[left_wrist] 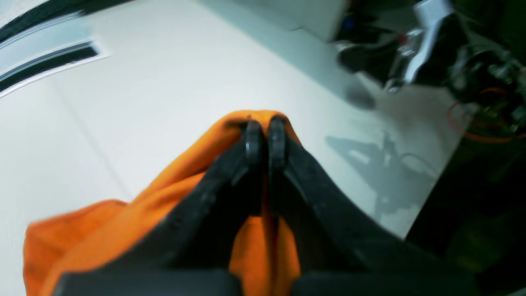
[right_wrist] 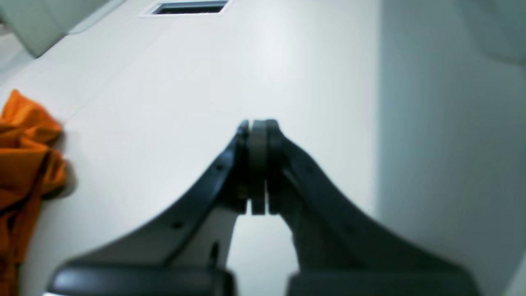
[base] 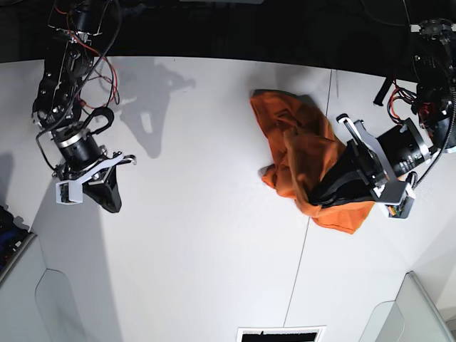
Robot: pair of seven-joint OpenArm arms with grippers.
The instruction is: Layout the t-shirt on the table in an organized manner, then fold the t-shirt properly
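White table (base: 199, 256) is bearing the crumpled t-shirt (base: 299, 153) at right. Left gripper (left_wrist: 265, 123) is clamping its cloth; right gripper (right_wrist: 258, 127) is hovering empty, jaws together

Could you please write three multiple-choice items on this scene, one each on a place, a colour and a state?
1. Where does the t-shirt lie on the table in the base view?
A. near the left edge
B. right of centre, across the dark seam
C. at the bottom by the slot

2. What colour is the t-shirt?
A. blue
B. green
C. orange

3. How does the left gripper stand?
A. shut on the t-shirt
B. wide open above bare table
C. out of sight

Answers:
1. B, since the crumpled cloth sits beside the arm on that view's right and covers part of the seam.
2. C, as all three views show bright orange fabric.
3. A, because the left wrist view shows orange cloth bunched around its closed tips, while the right gripper is shut with nothing in it.
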